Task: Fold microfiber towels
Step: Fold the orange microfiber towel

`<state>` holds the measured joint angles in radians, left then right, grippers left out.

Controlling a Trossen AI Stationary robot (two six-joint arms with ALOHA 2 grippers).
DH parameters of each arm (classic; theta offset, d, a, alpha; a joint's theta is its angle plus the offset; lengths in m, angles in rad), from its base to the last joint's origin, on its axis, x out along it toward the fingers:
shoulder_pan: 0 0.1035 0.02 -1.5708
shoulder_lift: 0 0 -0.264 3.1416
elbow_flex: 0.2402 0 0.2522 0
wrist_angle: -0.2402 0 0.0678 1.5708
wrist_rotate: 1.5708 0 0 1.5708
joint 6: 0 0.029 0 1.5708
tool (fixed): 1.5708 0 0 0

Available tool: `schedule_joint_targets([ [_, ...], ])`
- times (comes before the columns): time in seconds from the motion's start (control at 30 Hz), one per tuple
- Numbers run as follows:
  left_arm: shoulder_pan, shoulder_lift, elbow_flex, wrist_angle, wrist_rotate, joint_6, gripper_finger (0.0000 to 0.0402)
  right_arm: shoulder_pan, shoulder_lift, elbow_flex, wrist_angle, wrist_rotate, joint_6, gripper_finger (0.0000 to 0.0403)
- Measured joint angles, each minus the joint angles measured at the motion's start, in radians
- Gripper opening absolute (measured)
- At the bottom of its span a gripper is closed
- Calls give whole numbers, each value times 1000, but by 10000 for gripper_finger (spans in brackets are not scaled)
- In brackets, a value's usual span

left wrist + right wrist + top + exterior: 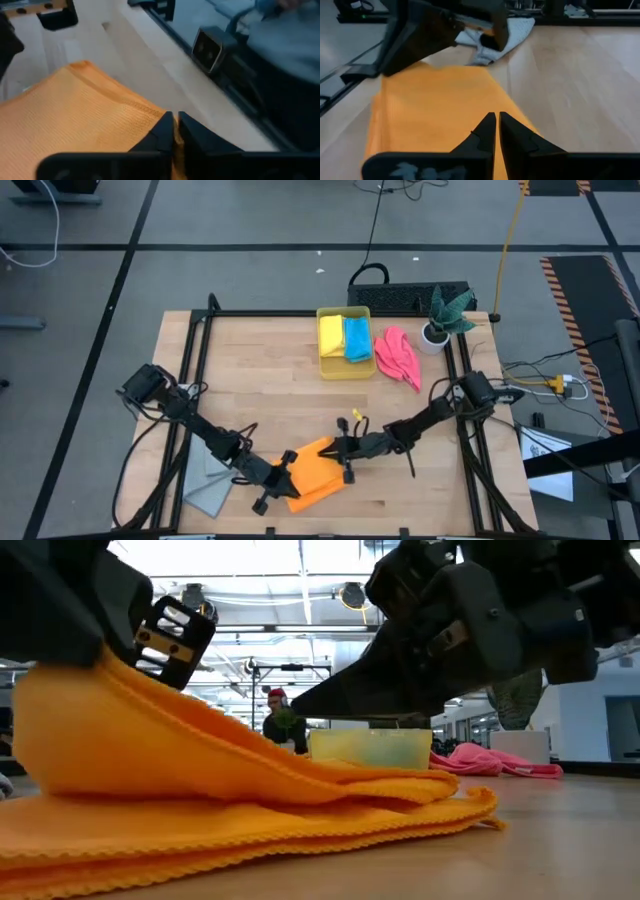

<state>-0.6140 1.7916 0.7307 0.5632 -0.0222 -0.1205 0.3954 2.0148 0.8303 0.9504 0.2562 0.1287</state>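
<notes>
The orange towel (318,470) lies near the table's near edge, folded into layers (300,810). My left gripper (284,480) is shut on its left side. My right gripper (342,454) is shut and low over the towel's far right part (470,100). The light grey towel (210,488) lies flat at the near left and also shows in the right wrist view (512,30). The yellow towel (331,336) and the blue towel (356,338) lie in the bin. The pink towel (397,356) lies crumpled on the table beside the bin. My left gripper pinches the orange towel's stitched edge (150,107) between its two shut fingers, at the towel's left side. The held upper layer (90,710) is raised off the table and slopes down to the right onto the lower layers, which lie flat. My right gripper's shut fingers (487,131) point along the towel toward the left arm; I cannot tell whether they touch the cloth.
The translucent yellow bin (345,370) stands at the table's far middle, and the plant in its white pot (440,320) at the far right corner. A black frame (200,350) runs along the table's sides. Bare wood (260,390) lies between the bin and the arms.
</notes>
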Motion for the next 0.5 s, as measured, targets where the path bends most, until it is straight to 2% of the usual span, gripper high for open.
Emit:
schedule_joint_targets([
  [0.23,7,-1,0,0,37,-70,147,-10,0,0,-24,-1,45,13],
  [0.33,9,-38,1,-16,55,-80,195,-12,0,0,-47,-66,13,13],
  [0.4,11,-84,20,-89,46,-115,215,-10,0,0,-67,-116,-6,13],
  [0.5,-6,-124,42,-293,-64,-137,225,-5,0,-1,-65,-131,-10,13],
])
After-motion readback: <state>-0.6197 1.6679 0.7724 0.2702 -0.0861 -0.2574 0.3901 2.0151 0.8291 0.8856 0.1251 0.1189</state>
